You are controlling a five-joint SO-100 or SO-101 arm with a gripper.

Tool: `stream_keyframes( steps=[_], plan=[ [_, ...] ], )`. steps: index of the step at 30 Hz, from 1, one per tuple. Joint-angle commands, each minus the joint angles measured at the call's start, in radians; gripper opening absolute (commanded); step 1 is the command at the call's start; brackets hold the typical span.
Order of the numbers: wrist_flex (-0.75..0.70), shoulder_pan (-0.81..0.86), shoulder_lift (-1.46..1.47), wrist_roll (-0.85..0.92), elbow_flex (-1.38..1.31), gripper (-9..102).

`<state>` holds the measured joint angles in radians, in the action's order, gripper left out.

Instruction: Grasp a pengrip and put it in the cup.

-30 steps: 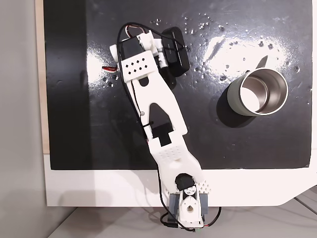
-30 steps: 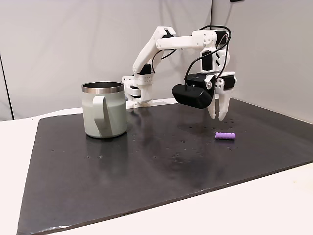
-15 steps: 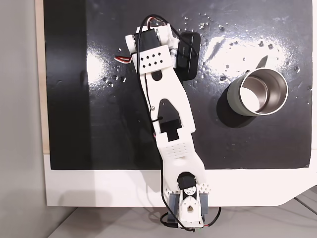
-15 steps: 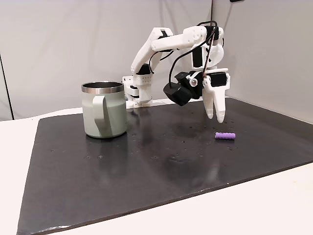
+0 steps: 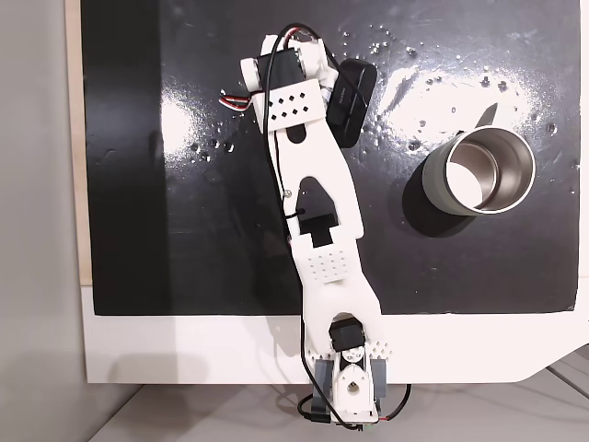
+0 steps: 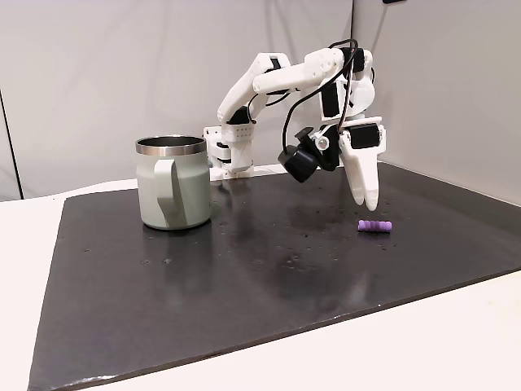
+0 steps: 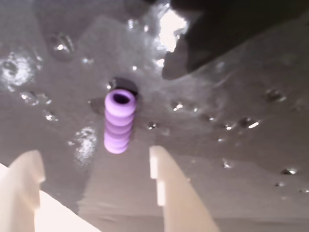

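A white plastic robot arm (image 6: 281,77) reaches out over a black glossy mat (image 6: 244,269) that covers most of a white table (image 5: 184,350). On the mat lies the pengrip (image 6: 374,226), a tiny light-purple ribbed soft cylinder, resting on its side. In the side-on fixed view the arm's white two-finger gripper (image 6: 368,199) points straight down and hangs above the mat, just above and slightly left of the pengrip, not touching it. In the wrist view the pengrip (image 7: 119,121) lies with its hollow end facing away, just beyond the two pale fingertips (image 7: 164,176), which stand spread apart with bare mat between them and nothing pinched. The cup (image 6: 172,181), a round brushed-steel metal mug with a shiny silver rim, a pale green-grey outer wall and a handle, stands upright on the mat well apart from the pengrip, far to its left in the side-on fixed view. In the top-down fixed view the cup (image 5: 479,171) sits well to the right of the arm (image 5: 308,184), its mouth open.
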<state>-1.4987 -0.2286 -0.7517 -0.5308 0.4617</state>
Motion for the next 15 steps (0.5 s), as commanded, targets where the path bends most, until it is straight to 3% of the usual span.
stream_keyframes(
  steps=[1, 15],
  plan=[
    [0.023, 0.008, 0.011, -0.044, -0.064, 22],
    [0.083, -0.011, 0.133, -0.147, -0.133, 27]
  ],
)
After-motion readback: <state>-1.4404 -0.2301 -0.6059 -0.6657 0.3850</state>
